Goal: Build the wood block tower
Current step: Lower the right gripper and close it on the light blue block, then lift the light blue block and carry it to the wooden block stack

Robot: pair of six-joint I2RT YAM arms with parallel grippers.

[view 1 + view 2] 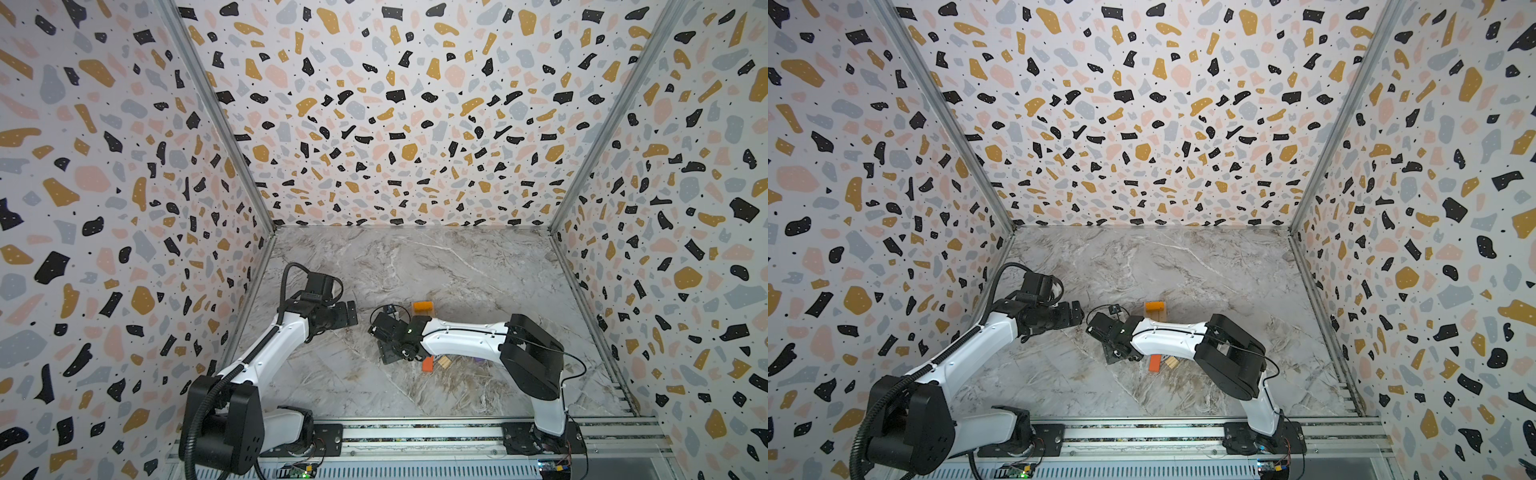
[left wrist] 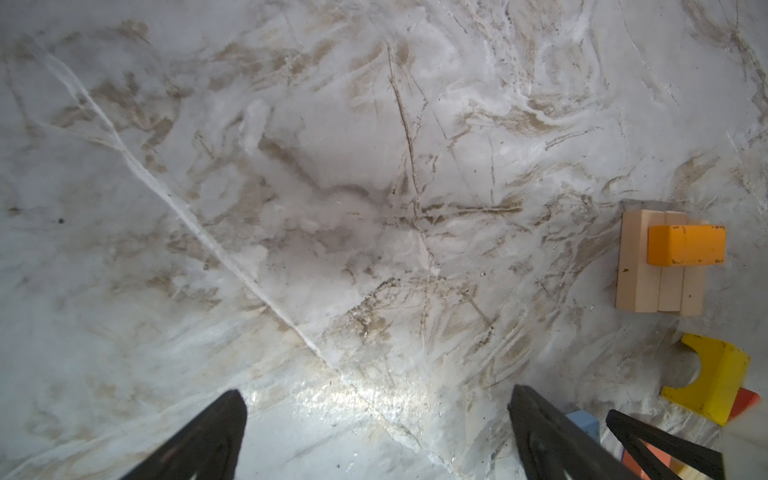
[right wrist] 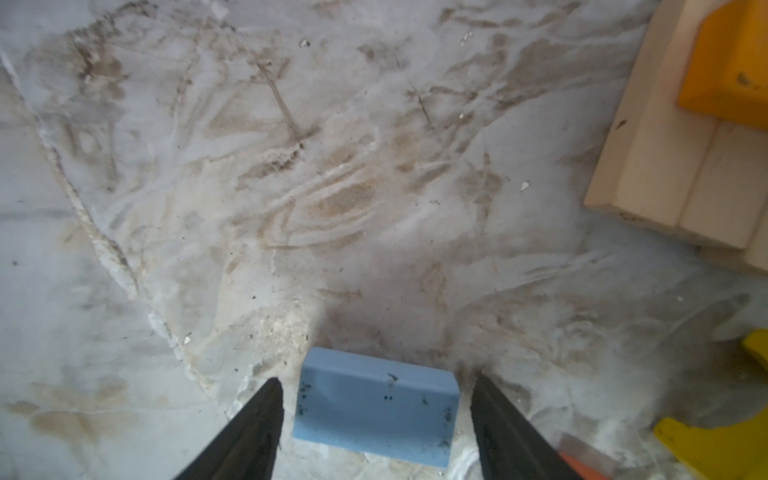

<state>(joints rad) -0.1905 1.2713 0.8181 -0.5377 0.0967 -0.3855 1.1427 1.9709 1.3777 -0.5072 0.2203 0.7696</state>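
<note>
The pale blue wooden oblong block (image 3: 374,411) lies flat on the marbled worktop (image 3: 291,187) between the parted jaws of the right tool (image 3: 376,378), long axis running jaw to jaw, gaps either side: ungripped. The left tool (image 2: 377,390) gapes empty, farther off. The tan-and-orange tower (image 3: 648,166) stands near.

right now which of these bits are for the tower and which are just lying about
For the job: tan base, orange block on it, blue block, yellow arch, red-orange block, tan cube.
Lying about: no stray items visible; just table and walls.
</note>
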